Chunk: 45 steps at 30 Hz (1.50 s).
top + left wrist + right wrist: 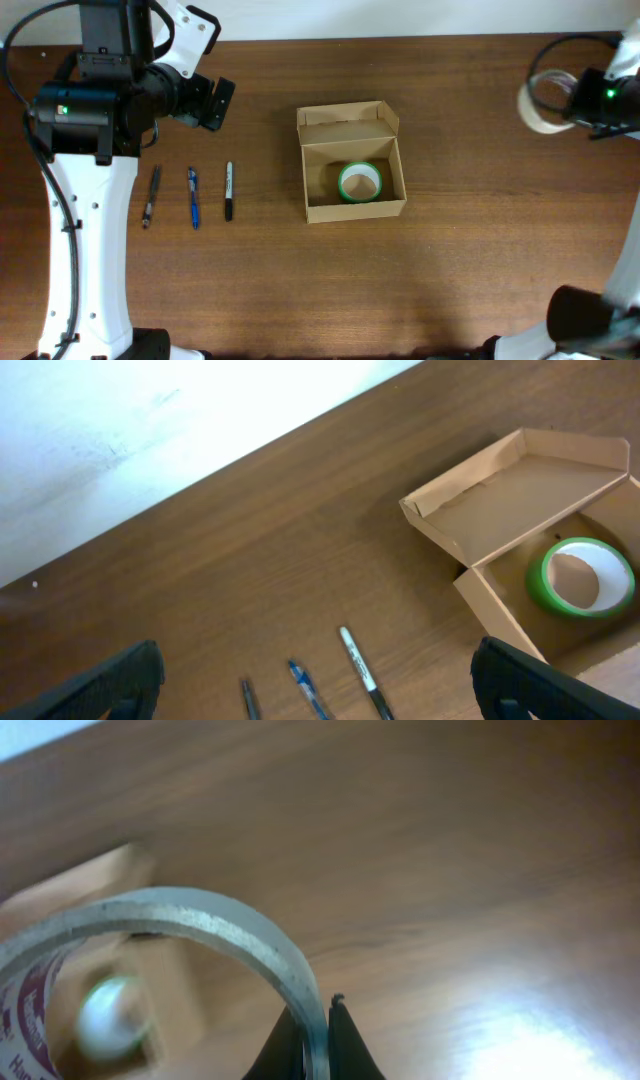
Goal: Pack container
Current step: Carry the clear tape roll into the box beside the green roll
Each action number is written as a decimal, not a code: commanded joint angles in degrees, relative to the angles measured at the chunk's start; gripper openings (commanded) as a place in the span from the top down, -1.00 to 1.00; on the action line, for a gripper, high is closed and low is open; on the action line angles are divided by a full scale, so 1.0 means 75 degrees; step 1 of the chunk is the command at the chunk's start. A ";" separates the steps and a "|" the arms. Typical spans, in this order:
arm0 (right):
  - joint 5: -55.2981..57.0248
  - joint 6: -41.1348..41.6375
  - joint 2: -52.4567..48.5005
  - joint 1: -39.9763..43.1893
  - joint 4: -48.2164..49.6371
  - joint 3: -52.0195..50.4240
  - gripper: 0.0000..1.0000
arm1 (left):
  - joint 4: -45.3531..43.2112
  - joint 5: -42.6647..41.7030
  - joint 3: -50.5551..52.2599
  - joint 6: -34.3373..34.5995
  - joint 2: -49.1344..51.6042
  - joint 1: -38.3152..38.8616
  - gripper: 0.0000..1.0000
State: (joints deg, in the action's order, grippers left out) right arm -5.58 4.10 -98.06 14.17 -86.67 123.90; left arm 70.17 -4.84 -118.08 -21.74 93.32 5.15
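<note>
The container (392, 205) is a small tan cardboard box at the table's middle, its flap lid open toward the back. A green tape roll (359, 183) lies inside it. Both show in the left wrist view, the box (500, 610) and the green roll (580, 575). My right gripper (572, 100) is at the far right, shut on the rim of a clear tape roll (540, 100), held above the table. In the right wrist view the fingers (318, 1045) pinch that roll's wall (200, 915). My left gripper (215, 103) is open and empty at the back left.
Three pens lie in a row left of the box: a grey pen (151, 196), a blue pen (193, 197) and a black marker (228, 190). The wall edge runs along the table's back.
</note>
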 commanded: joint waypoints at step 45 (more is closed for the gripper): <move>0.0533 -0.0079 -0.4908 -0.5286 0.0417 0.0353 0.92 | -0.0009 0.0015 -0.0099 -0.0463 -0.0143 -0.0166 -0.98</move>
State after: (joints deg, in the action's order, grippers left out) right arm -5.13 2.52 -134.50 -25.52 -83.68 126.48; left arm 69.91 -4.84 -118.08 -24.45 93.32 4.10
